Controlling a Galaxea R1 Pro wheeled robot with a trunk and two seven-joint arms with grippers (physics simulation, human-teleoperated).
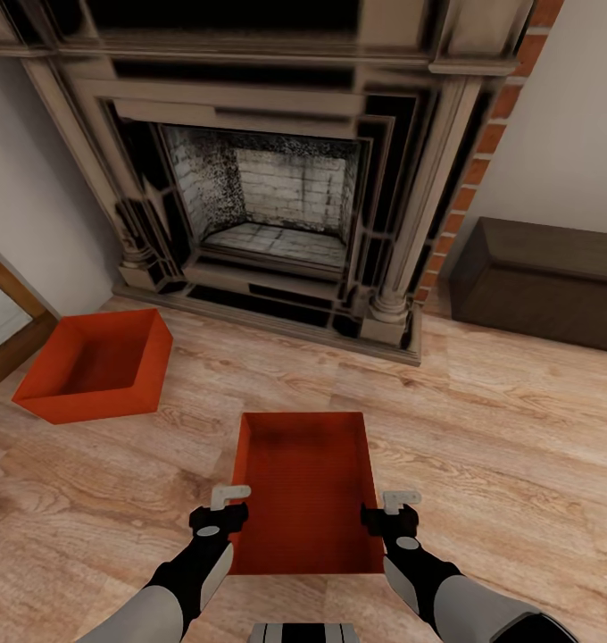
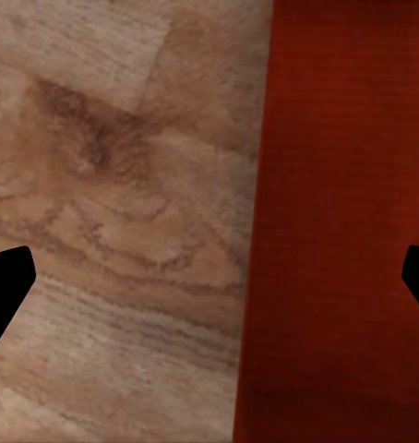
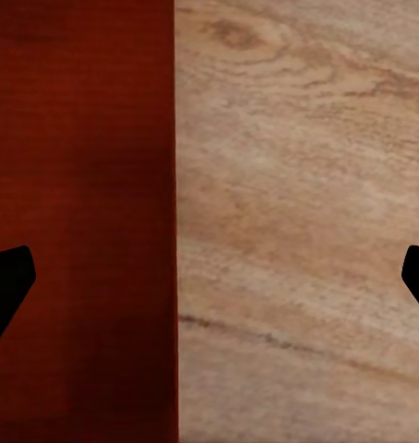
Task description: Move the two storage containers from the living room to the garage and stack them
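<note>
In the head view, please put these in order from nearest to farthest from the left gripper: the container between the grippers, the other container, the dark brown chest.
From the left gripper:
1. Container between the grippers, right beside it.
2. Other container, ahead on the left, by the fireplace.
3. Dark brown chest, far right, by the wall.

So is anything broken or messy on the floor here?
Nothing looks broken or spilled. Both orange bins sit upright and empty on the wood floor: one sits turned at an angle near the fireplace, the other lies straight between the left pincer and right pincer.
</note>
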